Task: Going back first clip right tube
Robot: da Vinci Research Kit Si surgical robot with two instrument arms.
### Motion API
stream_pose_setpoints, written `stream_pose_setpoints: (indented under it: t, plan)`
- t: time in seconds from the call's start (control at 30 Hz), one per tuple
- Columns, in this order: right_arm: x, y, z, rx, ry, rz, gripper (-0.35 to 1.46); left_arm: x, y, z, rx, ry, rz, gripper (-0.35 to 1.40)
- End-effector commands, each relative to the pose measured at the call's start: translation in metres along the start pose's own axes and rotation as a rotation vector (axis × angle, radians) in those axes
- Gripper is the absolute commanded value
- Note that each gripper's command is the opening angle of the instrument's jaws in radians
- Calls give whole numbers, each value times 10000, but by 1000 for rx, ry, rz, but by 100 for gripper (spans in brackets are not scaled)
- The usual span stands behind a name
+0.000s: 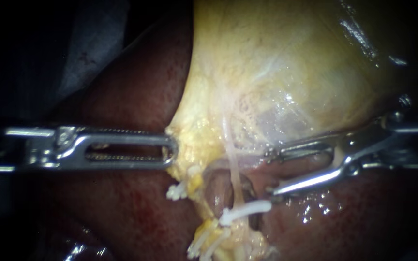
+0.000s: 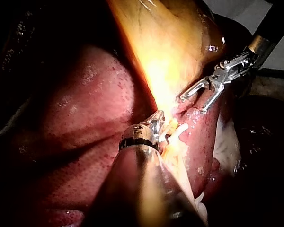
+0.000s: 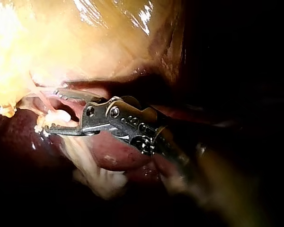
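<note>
Holding the left instrument point(image 1: 170, 149) level, pinching the gallbladder point(image 1: 276, 63) edge in its jaws; holding the right instrument point(image 1: 271, 173) opposite, pointing it slightly downward, with its jaws wide apart

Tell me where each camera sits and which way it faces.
Endoscope: close to the tissue, facing gallbladder and tube; left instrument and right instrument enter from opposite sides.
Left wrist: behind the left instrument, looking along it to the gallbladder; right instrument beyond.
Right wrist: behind the right instrument, facing the clip.
All show the right instrument.
</note>
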Motion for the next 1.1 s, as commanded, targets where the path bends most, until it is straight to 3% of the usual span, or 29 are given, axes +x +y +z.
stream_pose_setpoints:
  t: [0.03, 0.27, 0.8, 1.1]
  plan:
    - [2, -1, -2, -3, 10, -5, 54, 0, 0, 0, 0, 0, 0, -35]
    - [15, -1, -11, -34, 42, -48, 59, -1, 1, 1, 0, 0, 0, -35]
    - [14, -1, -17, -36, 43, -64, 60, -4, 12, 6, -2, -1, 2, -35]
    - [12, -3, -21, -35, 43, -65, 60, 13, 21, 57, -13, -11, 13, -35]
